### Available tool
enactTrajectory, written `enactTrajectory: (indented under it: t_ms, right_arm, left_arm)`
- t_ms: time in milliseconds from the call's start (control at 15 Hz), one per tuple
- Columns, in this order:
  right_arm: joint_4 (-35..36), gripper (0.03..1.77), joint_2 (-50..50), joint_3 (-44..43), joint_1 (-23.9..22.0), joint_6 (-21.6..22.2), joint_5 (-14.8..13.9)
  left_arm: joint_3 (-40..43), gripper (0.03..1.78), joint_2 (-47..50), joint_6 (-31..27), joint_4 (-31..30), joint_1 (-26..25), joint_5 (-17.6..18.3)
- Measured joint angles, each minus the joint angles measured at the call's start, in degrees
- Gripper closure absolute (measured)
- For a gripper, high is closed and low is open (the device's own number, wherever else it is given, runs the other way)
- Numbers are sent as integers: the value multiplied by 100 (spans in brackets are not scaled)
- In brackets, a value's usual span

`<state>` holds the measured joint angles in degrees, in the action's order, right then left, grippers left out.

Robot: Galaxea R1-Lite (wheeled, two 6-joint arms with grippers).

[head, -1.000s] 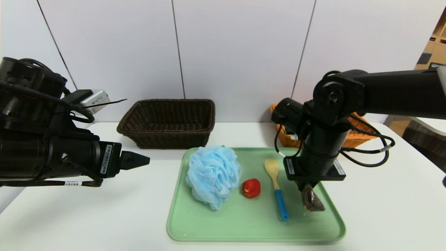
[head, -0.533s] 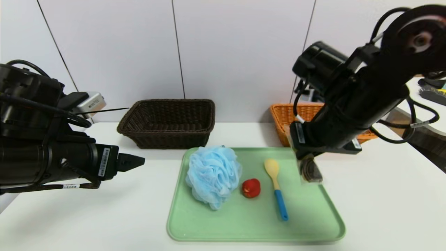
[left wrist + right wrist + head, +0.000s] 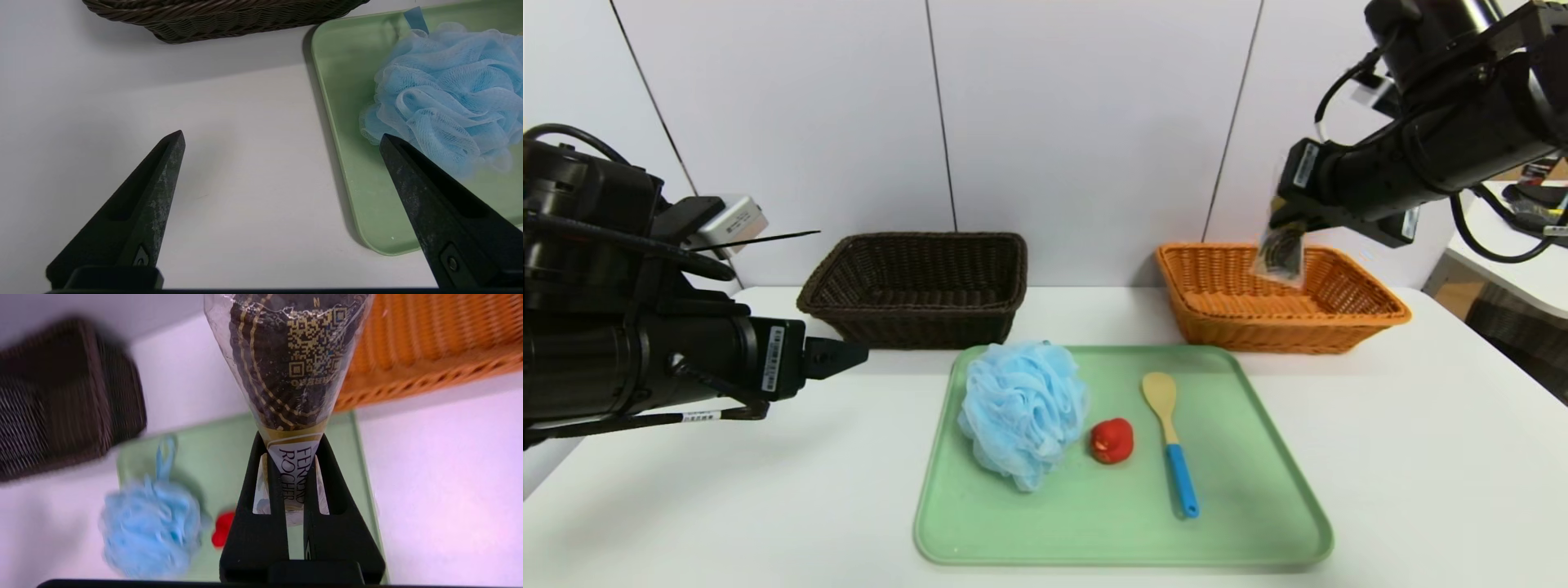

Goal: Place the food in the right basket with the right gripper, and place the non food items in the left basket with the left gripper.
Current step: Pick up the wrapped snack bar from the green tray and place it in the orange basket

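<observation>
Since a second ago the right gripper has swung up off the green tray and over toward the orange basket, taking the chocolate packet along, so the spot on the tray's right side where the packet sat is bare now. Right now that packet hangs over the basket's near-left part, not touching the wicker as far as I can see. From the right wrist view the fingers are pinched tight on the white end of the clear wrapper, with the dark brown chocolate part sticking out past the tips. Everything else on the tray looks the same as before: blue bath pouf on the left half, small red strawberry-looking thing just beside it, and the wooden spoon with the blue handle a bit further right, none of them touching each other except maybe the pouf and the red piece, hard to say. Dark brown basket sits behind the tray on the left side of the white table. Left gripper is parked above the table off the tray's left edge, jaws spread wide with nothing between them, and the pouf is close to one tip in its wrist view.
</observation>
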<state>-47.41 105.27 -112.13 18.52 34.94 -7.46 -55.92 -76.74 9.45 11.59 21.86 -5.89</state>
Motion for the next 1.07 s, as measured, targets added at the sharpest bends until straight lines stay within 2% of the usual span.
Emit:
enactTrajectory:
  t_ms: [200, 333, 467, 600, 733, 933, 1067]
  right_arm:
    - [428, 164, 297, 6, -725, 463, 162]
    - [477, 164, 545, 6, -957, 863, 322]
    - [585, 164, 796, 9, -1058, 1239, 322]
    - [1023, 164, 1019, 9, -1113, 1531, 302]
    - [1318, 164, 1193, 9, -1143, 1682, 269]
    - [1354, 164, 1392, 9, -1232, 1960, 269]
    - [1346, 164, 1475, 9, -1312, 1993, 273]
  left_arm:
    - [-30, 12, -5, -5, 1, 10, -1]
    - [-34, 12, -7, 5, 1, 33, -1]
    - [-28, 12, -7, 9, 4, 38, -4]
    - [-20, 12, -2, 15, 4, 40, -9]
    - [-17, 12, 6, 22, 4, 38, -12]
    - [-12, 12, 12, 26, 1, 38, -12]
    - [-6, 12, 9, 24, 0, 38, -11]
